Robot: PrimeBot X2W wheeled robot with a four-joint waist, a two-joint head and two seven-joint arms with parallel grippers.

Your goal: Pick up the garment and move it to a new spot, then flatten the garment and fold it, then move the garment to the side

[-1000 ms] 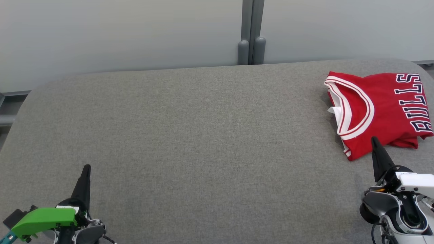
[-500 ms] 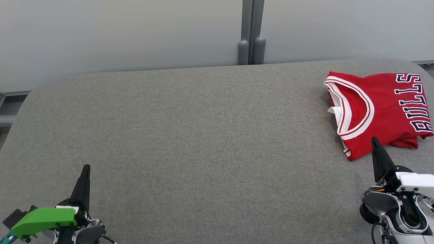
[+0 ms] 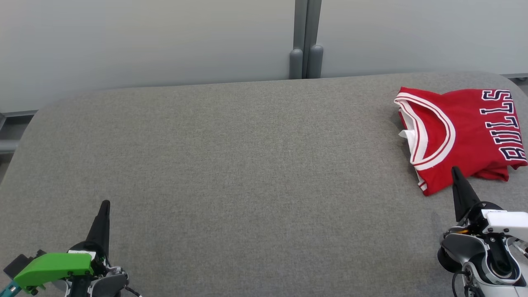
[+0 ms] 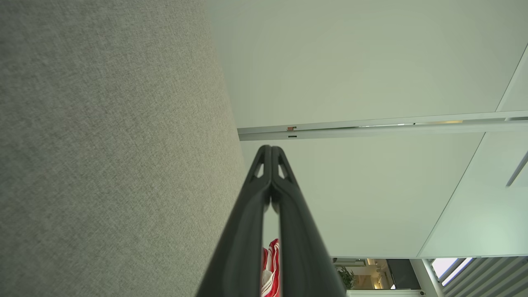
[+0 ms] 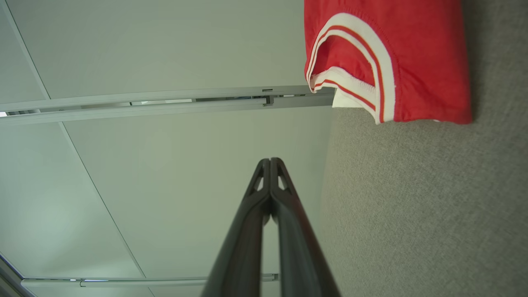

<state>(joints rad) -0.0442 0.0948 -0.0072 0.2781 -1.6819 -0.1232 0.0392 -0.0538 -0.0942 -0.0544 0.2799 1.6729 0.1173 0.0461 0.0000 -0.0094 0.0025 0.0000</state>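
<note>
Red garment (image 3: 474, 136): folded, on grey surface (image 3: 247, 165), 2 o'clock;
Left claw (image 3: 105, 203): closed, empty, 7 o'clock;
Right claw (image 3: 454, 169): closed, empty, near garment

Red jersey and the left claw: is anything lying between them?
No. In the head view, bare grey fabric surface runs from the left gripper to the folded red jersey.

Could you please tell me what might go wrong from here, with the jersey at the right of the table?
1. The red jersey lies near the far right corner of the grey table; a nudge could slide it off.
2. The shut right gripper points at the jersey's near hem, apart from it in the right wrist view; moving forward may snag the fold.
3. The layers sit unevenly, so the fold could loosen.
</note>
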